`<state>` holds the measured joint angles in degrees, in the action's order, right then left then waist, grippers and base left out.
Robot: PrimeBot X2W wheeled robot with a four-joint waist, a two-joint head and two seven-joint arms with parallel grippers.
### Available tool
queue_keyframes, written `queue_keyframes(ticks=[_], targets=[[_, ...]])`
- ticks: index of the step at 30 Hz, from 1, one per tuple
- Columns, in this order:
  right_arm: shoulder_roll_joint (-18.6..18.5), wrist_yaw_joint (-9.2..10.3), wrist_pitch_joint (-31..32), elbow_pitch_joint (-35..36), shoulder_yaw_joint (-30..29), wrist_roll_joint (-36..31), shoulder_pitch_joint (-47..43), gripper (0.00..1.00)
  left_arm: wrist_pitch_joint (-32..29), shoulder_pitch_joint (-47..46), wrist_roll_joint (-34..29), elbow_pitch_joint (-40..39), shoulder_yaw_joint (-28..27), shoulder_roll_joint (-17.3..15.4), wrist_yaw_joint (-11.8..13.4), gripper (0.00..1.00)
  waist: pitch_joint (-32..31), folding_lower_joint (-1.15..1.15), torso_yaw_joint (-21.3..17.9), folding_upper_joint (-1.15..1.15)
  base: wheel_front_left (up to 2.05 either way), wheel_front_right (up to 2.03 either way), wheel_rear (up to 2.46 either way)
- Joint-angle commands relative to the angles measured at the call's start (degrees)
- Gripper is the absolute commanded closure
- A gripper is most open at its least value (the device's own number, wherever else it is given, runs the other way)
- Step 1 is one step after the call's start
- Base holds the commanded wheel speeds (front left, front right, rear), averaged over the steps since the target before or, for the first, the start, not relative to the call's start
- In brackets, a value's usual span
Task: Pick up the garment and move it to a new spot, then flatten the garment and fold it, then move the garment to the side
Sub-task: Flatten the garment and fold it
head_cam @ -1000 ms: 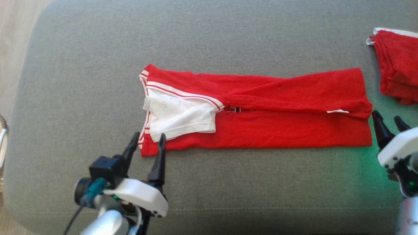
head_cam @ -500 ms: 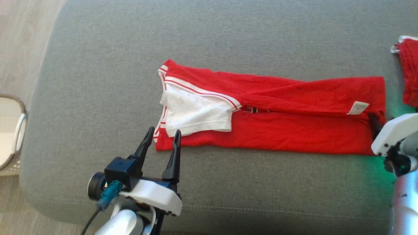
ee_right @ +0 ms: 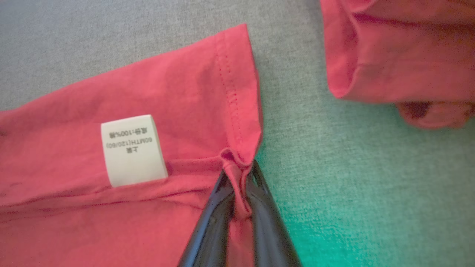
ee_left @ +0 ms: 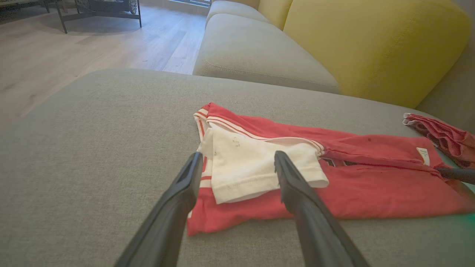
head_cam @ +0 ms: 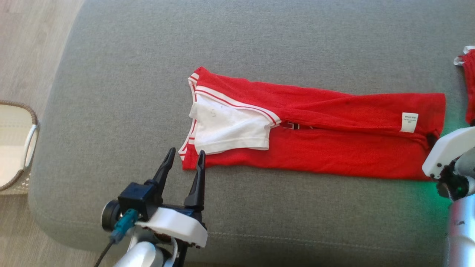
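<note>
Right gripper (ee_right: 239, 172) pinched shut on a hem fold at the right end of the red garment (head_cam: 334, 148), forearm rising from the head view's lower right; left gripper (head_cam: 186, 152) spread wide, fingers angled toward its near-left corner; garment lies folded lengthwise, flat on the grey cushion (head_cam: 259, 55).

Soft, even daylight lights every view, with only faint shadows under the garment (head_cam: 334, 155). A green glow tints the grey cushion (head_cam: 419, 193) near the right gripper (ee_right: 239, 170). The wrist views render the red paler. The left gripper (ee_left: 238, 155) has fingers (ee_left: 315, 230) that blur close to the lens, and the head view is slightly grainy.
</note>
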<state>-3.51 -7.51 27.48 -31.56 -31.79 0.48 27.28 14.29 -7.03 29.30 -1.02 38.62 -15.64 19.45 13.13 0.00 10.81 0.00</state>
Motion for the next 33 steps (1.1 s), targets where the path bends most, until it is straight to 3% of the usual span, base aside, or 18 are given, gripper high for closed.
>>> queue_keyframes(ticks=[1, 11, 19, 24, 33], targets=[[0.6, 0.02, 1.01, 0.13, 1.62, 0.21, -2.43, 1.0, 0.71, -1.05, -0.66, -1.42, -2.45, -0.14, -0.41, 0.0, -0.12, 0.0, -0.22, 0.0, 0.0, 0.0, 0.0], [0.11, 0.02, -0.35, 10.7, 4.94, 1.67, -3.68, 1.0, 0.71, -0.12, -1.83, -0.78, -3.97, -0.41, -1.25, 0.0, -1.78, 0.0, -3.19, 0.0, 0.0, 0.0, 0.0], [-5.62, 0.02, 6.19, 24.46, 7.21, 3.09, -3.35, 1.0, 0.71, 0.48, -2.04, -0.96, -4.23, -0.81, -1.33, 0.0, -2.97, 0.0, -5.73, 0.0, 0.0, 0.0, 0.0], [-9.39, 0.02, 10.78, 29.14, 7.13, 2.97, -2.1, 1.0, 0.65, 0.43, -1.97, -0.95, -4.0, -0.87, -1.37, 0.0, -3.35, 0.0, -6.17, 0.0, 0.0, 0.0, 0.0], [-6.98, 0.02, 13.98, 32.41, 12.58, 3.98, -0.29, 1.0, 0.4, 0.24, -1.61, -0.29, -3.2, -0.57, -1.86, 0.0, -4.16, 0.0, -4.33, 0.0, 0.0, 0.0, 0.0]])
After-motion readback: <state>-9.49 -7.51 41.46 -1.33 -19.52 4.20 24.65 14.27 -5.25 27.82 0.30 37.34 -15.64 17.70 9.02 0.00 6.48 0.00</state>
